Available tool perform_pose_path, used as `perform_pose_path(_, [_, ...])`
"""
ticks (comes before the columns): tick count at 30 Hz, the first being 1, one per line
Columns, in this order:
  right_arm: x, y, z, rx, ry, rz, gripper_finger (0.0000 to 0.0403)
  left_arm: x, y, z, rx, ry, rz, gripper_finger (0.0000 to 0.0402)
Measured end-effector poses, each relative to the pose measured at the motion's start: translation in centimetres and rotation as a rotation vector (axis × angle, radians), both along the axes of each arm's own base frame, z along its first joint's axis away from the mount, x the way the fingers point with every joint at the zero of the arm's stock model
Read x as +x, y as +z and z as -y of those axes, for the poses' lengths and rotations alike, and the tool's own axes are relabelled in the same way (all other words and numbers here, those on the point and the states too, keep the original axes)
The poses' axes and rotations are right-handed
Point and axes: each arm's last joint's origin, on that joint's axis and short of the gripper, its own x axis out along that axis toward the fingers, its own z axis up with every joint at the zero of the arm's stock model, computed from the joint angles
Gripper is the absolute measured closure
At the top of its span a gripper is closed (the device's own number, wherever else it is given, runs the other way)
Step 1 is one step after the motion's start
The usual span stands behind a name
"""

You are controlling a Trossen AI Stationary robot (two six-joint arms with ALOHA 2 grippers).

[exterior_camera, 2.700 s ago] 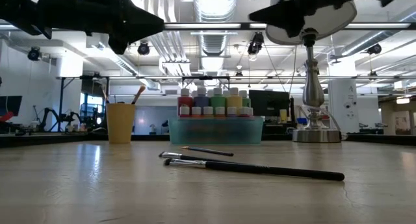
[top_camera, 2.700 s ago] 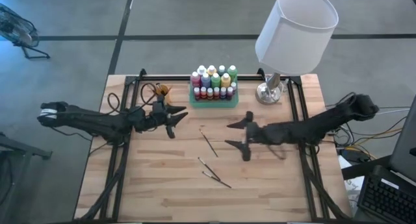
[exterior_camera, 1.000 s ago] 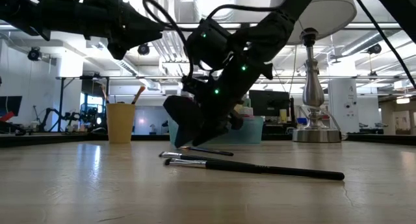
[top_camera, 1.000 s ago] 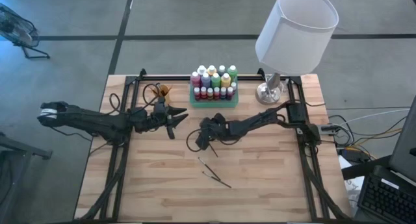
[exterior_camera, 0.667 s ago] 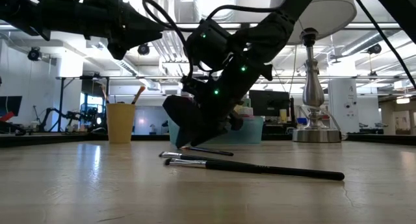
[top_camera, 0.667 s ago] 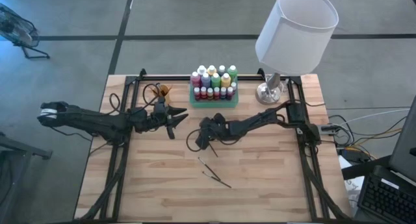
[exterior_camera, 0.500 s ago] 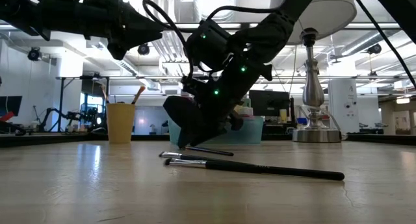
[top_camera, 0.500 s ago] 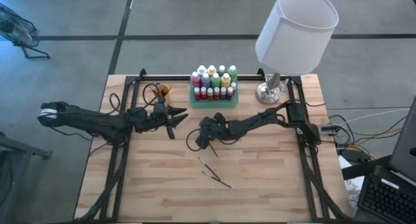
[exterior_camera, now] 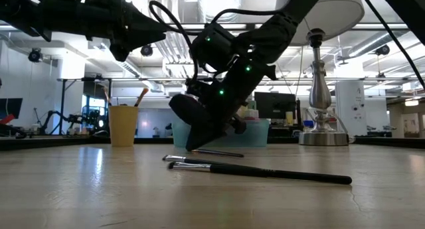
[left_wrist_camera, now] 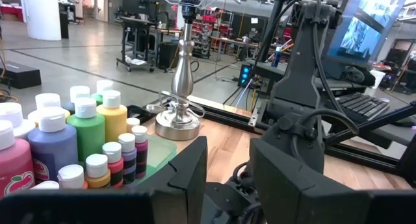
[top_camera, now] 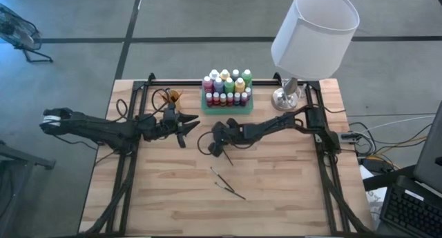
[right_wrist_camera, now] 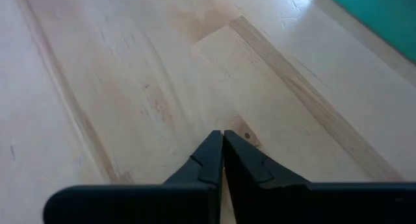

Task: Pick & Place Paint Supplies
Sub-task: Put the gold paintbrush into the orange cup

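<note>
Small paint bottles [top_camera: 226, 86] with pale caps stand in a green tray [top_camera: 226, 109] at the table's far middle. Three thin dark paintbrushes lie on the wood. My right gripper [top_camera: 215, 147] slants down, shut at the far end of the farthest paintbrush [top_camera: 226, 157], which lies in front of the tray in the low view [exterior_camera: 219, 152]. The other two brushes [top_camera: 221, 174] [top_camera: 231, 191] lie nearer. My left gripper [top_camera: 190, 123] hangs level above the table beside an orange cup [top_camera: 173, 96], open and holding nothing. My right gripper is shut at the paintbrush's far end [exterior_camera: 197, 150], slanting down from the table's right and far side. The brush's other end [exterior_camera: 239, 154] rests on the table. The right wrist view shows only the shut fingertips [right_wrist_camera: 211, 152], not the brush.
A lamp with a white shade [top_camera: 315, 32] stands on its metal base [top_camera: 284, 98] at the far right, beside the tray. The orange cup [exterior_camera: 123, 125] holds brushes at the far left. Bare wood lies along the near half of the table.
My right gripper has shut at the far end of the paintbrush and tipped a little. The brush has slid slightly toward the table's right. My left arm has kept still.
</note>
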Motion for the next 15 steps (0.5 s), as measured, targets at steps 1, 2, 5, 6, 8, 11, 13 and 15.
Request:
perform_pose_path(1, [0.0,0.0,0.0,0.003,0.002,-0.004,0.0392,0.0,0.0,0.0,0.0,0.0,0.0,0.028])
perform_pose_path(2, [0.0,0.0,0.0,0.004,0.005,-0.007,0.0394,0.0,0.0,0.0,0.0,0.0,0.0,0.028])
perform_pose_path(5, [-0.1,-0.1,0.0,0.005,0.028,-0.016,0.0395,0.0,0.0,0.0,-0.001,0.0,-0.002,0.028])
perform_pose_path(6, [-0.1,0.0,-0.1,0.006,0.033,-0.017,0.0395,0.0,0.0,0.0,-0.001,0.0,-0.004,0.028])
perform_pose_path(8, [-0.1,0.2,-0.1,0.003,0.04,-0.018,0.0395,0.0,-0.1,0.0,-0.001,0.0,-0.006,0.028])
perform_pose_path(11, [-0.3,0.8,-0.1,-0.007,0.061,-0.025,0.0395,0.0,-0.1,0.0,-0.001,0.0,-0.006,0.028])
perform_pose_path(13, [-0.5,1.2,-0.2,-0.007,0.076,-0.031,0.0395,0.0,-0.1,0.0,-0.001,0.0,-0.011,0.028])
perform_pose_path(15, [-0.5,1.6,-0.2,-0.008,0.09,-0.03,0.0395,0.0,-0.1,0.0,-0.001,0.0,-0.012,0.028])
